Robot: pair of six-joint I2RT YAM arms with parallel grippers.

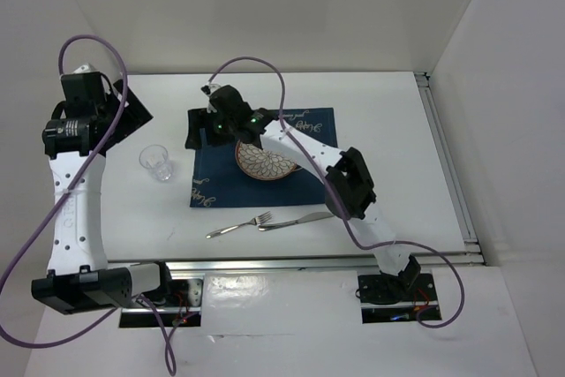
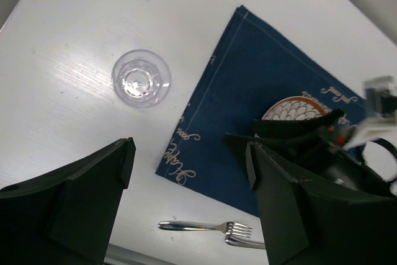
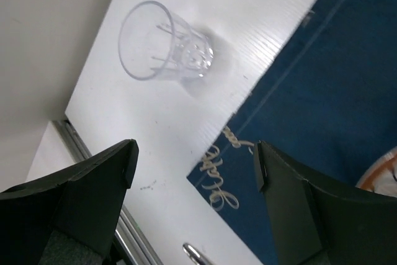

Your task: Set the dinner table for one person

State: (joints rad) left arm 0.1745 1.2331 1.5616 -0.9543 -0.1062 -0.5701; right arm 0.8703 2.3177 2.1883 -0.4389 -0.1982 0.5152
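Observation:
The white dinner table (image 1: 380, 130) holds a navy placemat (image 1: 300, 178) with a patterned plate (image 1: 265, 162) on it. A clear glass (image 1: 157, 162) stands left of the placemat. A fork (image 1: 237, 226) and a knife (image 1: 296, 220) lie in front of it. My right gripper (image 1: 196, 130) is open and empty over the placemat's far left edge. It sees the glass (image 3: 164, 44) and the placemat (image 3: 322, 91) between its fingers (image 3: 195, 156). My left gripper (image 1: 134, 110) is open and empty, raised over the far left. It (image 2: 189, 153) looks down on the glass (image 2: 141, 79), the fork (image 2: 205, 226) and the plate (image 2: 298, 107).
A metal rail (image 1: 327, 260) runs along the table's near edge and another (image 1: 446, 165) along its right edge. White walls stand close at the back and on both sides. My right arm (image 1: 353, 184) stretches across the placemat's right part.

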